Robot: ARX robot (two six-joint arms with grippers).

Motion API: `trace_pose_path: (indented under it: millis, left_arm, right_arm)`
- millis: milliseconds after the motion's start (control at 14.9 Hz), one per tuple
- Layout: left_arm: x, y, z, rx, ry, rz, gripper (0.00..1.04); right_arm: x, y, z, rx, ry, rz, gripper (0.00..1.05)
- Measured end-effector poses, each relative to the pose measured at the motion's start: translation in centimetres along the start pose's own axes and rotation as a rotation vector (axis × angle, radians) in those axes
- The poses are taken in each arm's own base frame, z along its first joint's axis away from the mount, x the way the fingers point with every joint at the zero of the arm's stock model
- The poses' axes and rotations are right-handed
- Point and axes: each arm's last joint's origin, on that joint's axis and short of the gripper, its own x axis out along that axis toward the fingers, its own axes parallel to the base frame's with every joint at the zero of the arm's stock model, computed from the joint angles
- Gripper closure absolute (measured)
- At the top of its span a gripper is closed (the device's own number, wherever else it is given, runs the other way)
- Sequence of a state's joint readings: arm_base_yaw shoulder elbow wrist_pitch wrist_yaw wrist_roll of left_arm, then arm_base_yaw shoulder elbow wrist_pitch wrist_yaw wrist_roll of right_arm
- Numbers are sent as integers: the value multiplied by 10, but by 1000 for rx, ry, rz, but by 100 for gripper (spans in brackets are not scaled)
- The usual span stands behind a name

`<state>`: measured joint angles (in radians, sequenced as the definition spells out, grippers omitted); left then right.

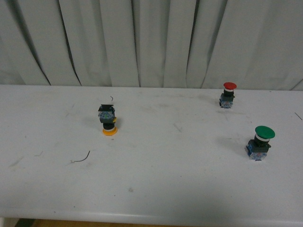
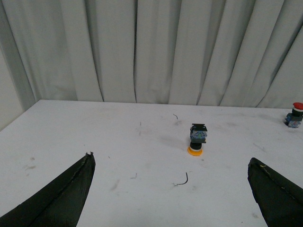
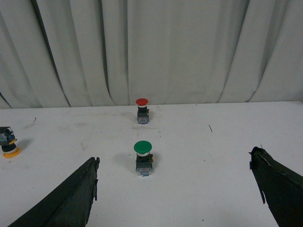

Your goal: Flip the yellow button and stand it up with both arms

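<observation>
The yellow button (image 1: 108, 121) stands upside down on the white table (image 1: 156, 189), left of centre, yellow cap down and blue-black base up. It also shows in the left wrist view (image 2: 198, 139) and at the edge of the right wrist view (image 3: 8, 143). My left gripper (image 2: 173, 189) is open and empty, well short of the button. My right gripper (image 3: 175, 189) is open and empty, short of the green button. Neither arm shows in the front view.
A red-capped button (image 1: 227, 94) stands upright at the back right, also in the right wrist view (image 3: 142, 110). A larger green-capped button (image 1: 260, 142) stands upright at the right (image 3: 143, 157). A thin curved wire scrap (image 1: 83, 157) lies front left. Grey curtains (image 1: 151, 42) hang behind.
</observation>
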<state>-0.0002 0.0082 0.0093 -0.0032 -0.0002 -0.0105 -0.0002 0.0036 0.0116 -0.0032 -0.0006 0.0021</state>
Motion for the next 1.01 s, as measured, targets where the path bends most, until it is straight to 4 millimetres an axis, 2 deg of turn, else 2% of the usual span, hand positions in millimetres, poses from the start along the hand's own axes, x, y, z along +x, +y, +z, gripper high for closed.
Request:
trace_pose_path:
  millis: [1010]
  left_arm:
    - [0,0,0,0,0,0,7]
  right_arm:
    - [0,0,0,0,0,0,6]
